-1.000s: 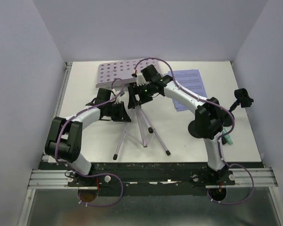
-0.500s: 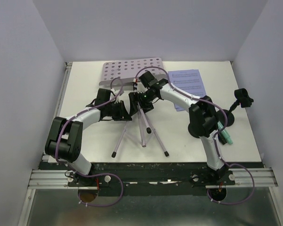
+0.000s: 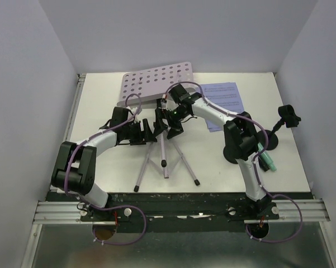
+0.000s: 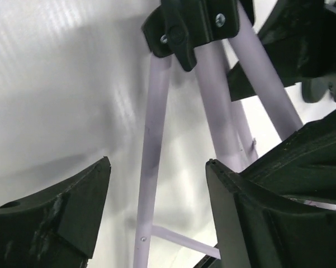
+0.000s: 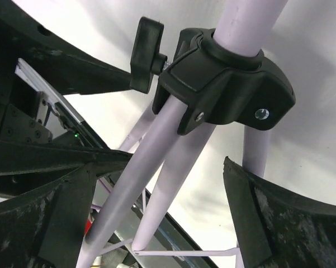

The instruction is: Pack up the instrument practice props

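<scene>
The tripod stand rests on the table, its lilac perforated plate (image 3: 155, 84) at the back and its pale lilac legs (image 3: 145, 165) splayed toward me. My left gripper (image 3: 151, 129) (image 4: 158, 162) is open, with one leg (image 4: 149, 178) passing between its fingers without touching them. My right gripper (image 3: 169, 127) (image 5: 158, 164) is open around the legs just below the black hub collar (image 5: 229, 84). Light blue sheet-music pages (image 3: 223, 100) lie at the back right. A black clip holder (image 3: 288, 116) stands far right. The teal microphone (image 3: 266, 161) lies beside the right arm.
A black locking knob (image 5: 145, 53) sticks out from the hub, close to the left arm's fingers. A black round base (image 3: 232, 152) shows partly under the right arm. White walls enclose the table (image 3: 100, 111) on three sides; a metal rail (image 3: 179, 207) runs along the near edge.
My left gripper has opened and let go of the tripod leg. The right gripper opened a little wider. The perforated plate turned a little and the legs shifted slightly.
</scene>
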